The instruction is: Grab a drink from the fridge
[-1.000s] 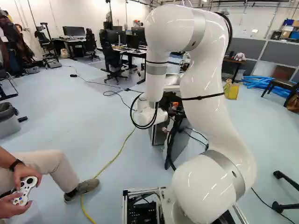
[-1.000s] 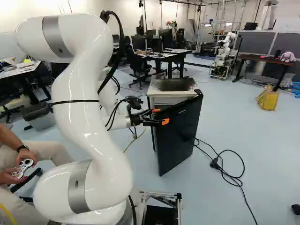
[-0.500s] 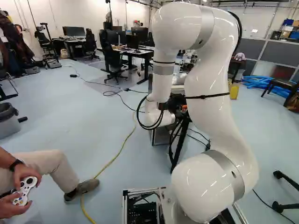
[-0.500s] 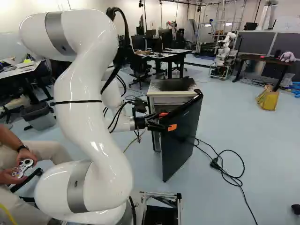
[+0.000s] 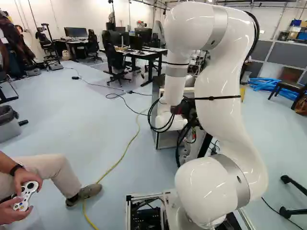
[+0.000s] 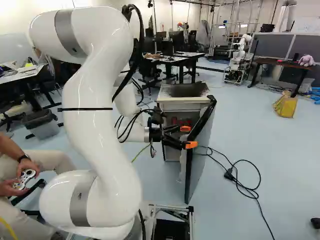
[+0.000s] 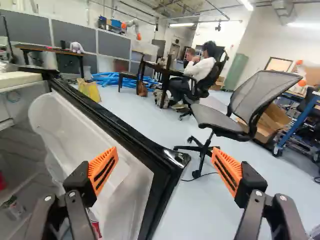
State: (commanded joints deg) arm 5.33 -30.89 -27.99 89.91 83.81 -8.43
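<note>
Okay, your gripper (image 7: 165,159) has its fingers spread wide with nothing clamped; the free edge of the fridge door (image 7: 95,145) sits in the gap, no firm grip visible. Door's open, so call the opening part done or nearly so. Your drinks: one can (image 7: 14,209) inside the fridge (image 6: 175,106), another can (image 7: 94,226) low along the door's inner side, partly hidden by one finger. Neither is held. Left for you, I'd judge: get clear of the door, reach inside, grip a can, bring it out. Watch you don't knock the door shut.
</note>
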